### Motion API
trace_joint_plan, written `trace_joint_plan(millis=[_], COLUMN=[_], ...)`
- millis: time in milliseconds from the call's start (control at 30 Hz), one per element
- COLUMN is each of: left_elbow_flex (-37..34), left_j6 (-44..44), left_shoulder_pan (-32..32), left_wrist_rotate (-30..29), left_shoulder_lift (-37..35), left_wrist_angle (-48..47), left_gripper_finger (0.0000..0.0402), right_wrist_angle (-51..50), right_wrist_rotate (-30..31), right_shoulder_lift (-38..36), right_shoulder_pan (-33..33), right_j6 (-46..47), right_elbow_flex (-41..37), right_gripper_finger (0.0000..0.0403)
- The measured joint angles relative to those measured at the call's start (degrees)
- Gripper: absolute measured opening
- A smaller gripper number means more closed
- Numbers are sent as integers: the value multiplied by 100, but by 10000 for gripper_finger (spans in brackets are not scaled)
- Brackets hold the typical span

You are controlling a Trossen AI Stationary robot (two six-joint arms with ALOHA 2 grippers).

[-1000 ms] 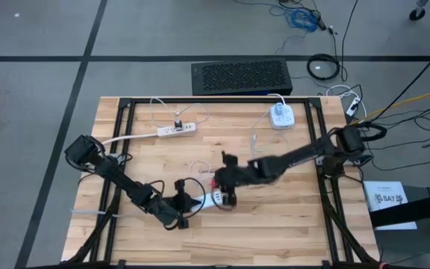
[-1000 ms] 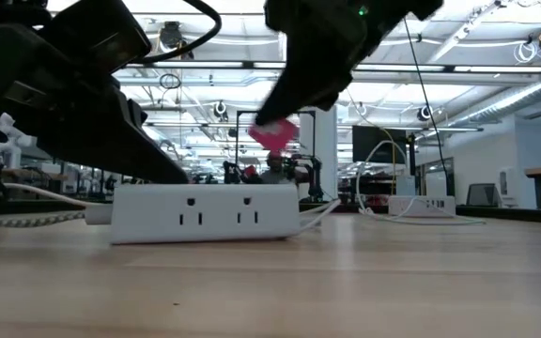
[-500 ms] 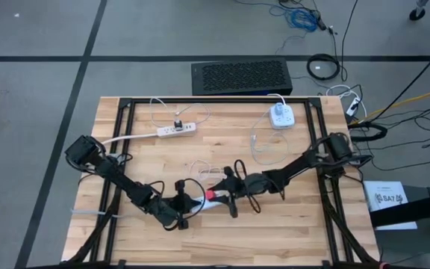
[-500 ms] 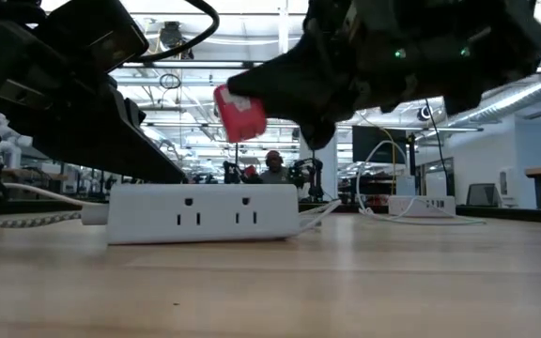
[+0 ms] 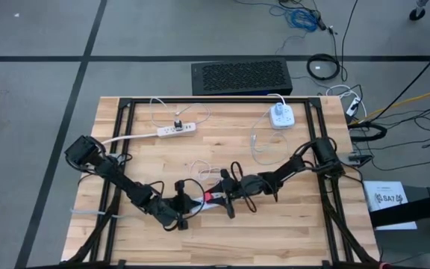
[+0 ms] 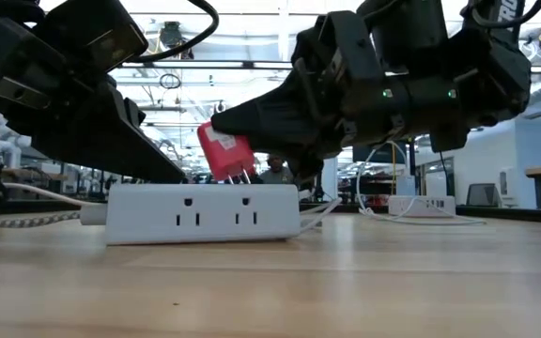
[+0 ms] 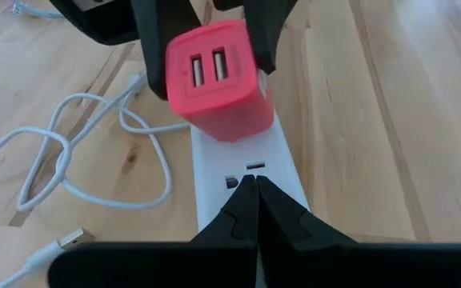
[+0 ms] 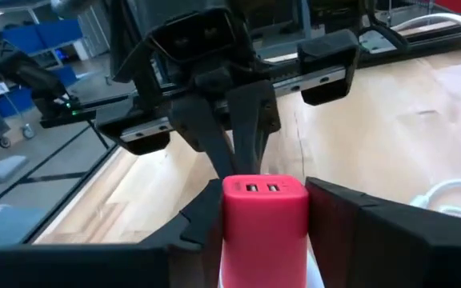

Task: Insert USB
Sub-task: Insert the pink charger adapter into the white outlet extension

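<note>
High view: overhead, straight down, far, whole worktop (image 5: 290, 217) and floor. Low view: at surface height, level, close on white power strip (image 6: 202, 213), room behind. Wrist views: very near, facing each other across the red charger (image 7: 218, 80), which all four views share.

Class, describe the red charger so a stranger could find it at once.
On the wooden table, find the white power strip near the front edge, between both arms. The red charger sits tilted just above it, gripped by the right hand. It is the only red block, with two USB slots.
</note>
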Motion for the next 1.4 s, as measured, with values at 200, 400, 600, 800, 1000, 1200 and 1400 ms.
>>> trace_joint_plan(millis=[200, 400, 600, 800, 1000, 1200, 1400], left_elbow_flex=[1, 3, 9, 9, 9, 7, 9], left_j6=[-1, -7, -11, -14, -47, -51, -51], left_shoulder_pan=[0, 0, 2, 2, 2, 2, 17], left_wrist_rotate=[-2, -2, 5, 5, 29, 42, 42], left_shoulder_lift=[0, 0, 2, 2, 2, 2, 4], left_wrist_angle=[-1, 6, 28, 33, 31, 28, 68], left_gripper_finger=[1, 1, 1, 1, 1, 1, 1], right_wrist_angle=[-83, -396, -442, -530, -1005, -2328, -3486], right_wrist_rotate=[15, 13, 59, 50, 24, -36, -33], right_shoulder_lift=[-13, -37, -46, -46, -199, -787, -1240], right_shoulder_pan=[-11, 23, 112, 122, 127, 137, 131], right_j6=[-142, -146, -115, -111, -91, -88, 159], right_elbow_flex=[7, 24, -113, -173, -173, -184, -48], right_gripper_finger=[113, 113, 113, 113, 113, 113, 113])
